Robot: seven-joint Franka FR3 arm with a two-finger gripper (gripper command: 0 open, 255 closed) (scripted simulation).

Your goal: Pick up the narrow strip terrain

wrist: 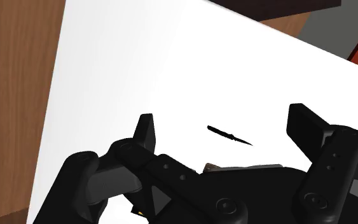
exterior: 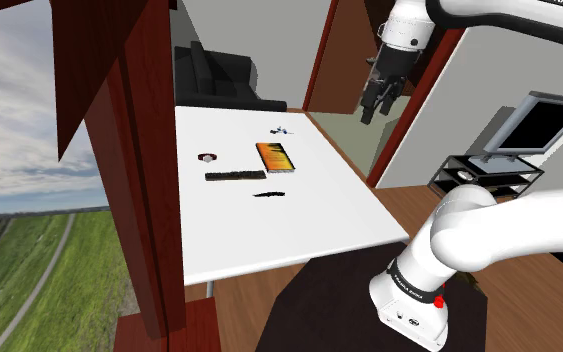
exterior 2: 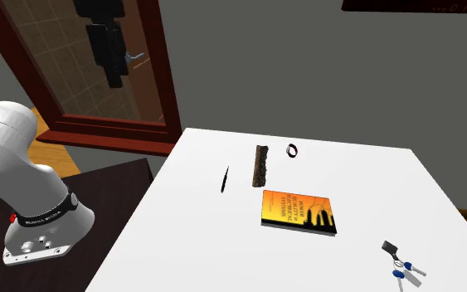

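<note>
Shoulder view. White desk (exterior: 299, 220) carries five things. The narrow strip (exterior: 235, 175), dark and rough-looking, lies flat near the middle of the desk. A small ring (exterior: 207, 157) sits just beyond it toward the view's left. An orange book (exterior: 275, 157) lies near the strip's right end, apart from it. A thin black sliver (exterior: 269, 194) lies on the nearer side of the strip, not touching it. Keys (exterior: 280, 131) lie farther back. The end effector (exterior: 368, 115) hangs high, past the desk's right edge, pointing down, well apart from the strip. A black sofa (exterior: 219, 80) stands behind the desk.

Second exterior view. The end effector (exterior 2: 115, 79) shows dark against a red-framed window (exterior 2: 153, 75), well above the desk (exterior 2: 347, 174) and off its left corner. The narrow strip (exterior 2: 261, 164) looks brown here, with the ring (exterior 2: 293, 151) just beside its far end. The sliver (exterior 2: 225, 178) lies to the strip's left and the book (exterior 2: 298, 211) in front of it. The keys (exterior 2: 401, 261) lie near the front right edge.

Wrist view. The end effector (wrist: 223, 114) is released: the fingers (wrist: 145, 130) stand wide apart with nothing between them but the desk (wrist: 139, 63) far below. The sliver (wrist: 229, 135) lies on the desk, seen in the gap between the fingers. A brownish scrap at the hand's upper edge may be the strip's end; cannot tell.
</note>
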